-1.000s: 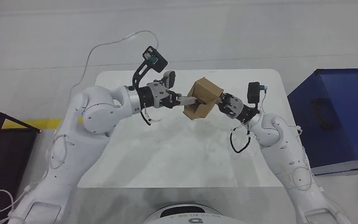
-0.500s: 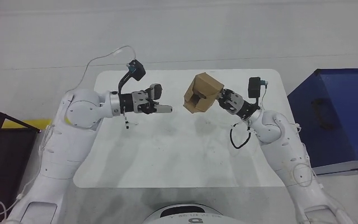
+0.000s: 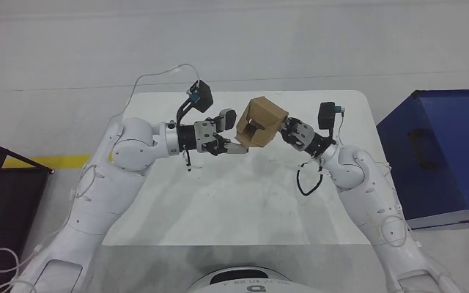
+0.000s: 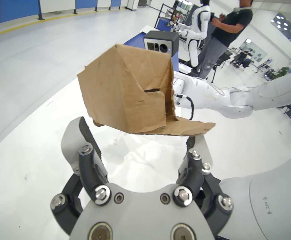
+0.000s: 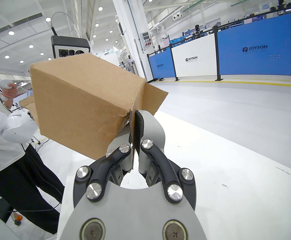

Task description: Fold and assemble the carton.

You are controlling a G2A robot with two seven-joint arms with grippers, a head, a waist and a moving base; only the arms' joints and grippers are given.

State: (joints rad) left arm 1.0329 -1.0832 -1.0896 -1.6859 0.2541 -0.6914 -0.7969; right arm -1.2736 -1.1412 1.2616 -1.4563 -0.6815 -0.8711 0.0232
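Right gripper [image 5: 134, 127] pinches the cardboard carton [image 5: 79, 109] by one edge above the table [image 3: 220, 205], left gripper [image 4: 138, 134] gapes beside its loose flaps [image 4: 191, 128]: body squared up, flaps yet to close.

Ceiling lamps [image 5: 100, 8] give bright, even light; wrist-view edges bow

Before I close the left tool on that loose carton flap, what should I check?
1. Right tool shut on the carton edge: ok.
2. Left tool open: ok.
3. Carton lifted off the table: ok.
4. Loose flap between the left tool's fingers: not ok, it lies just beyond them.
5. Flap touching the left tool: cannot tell.
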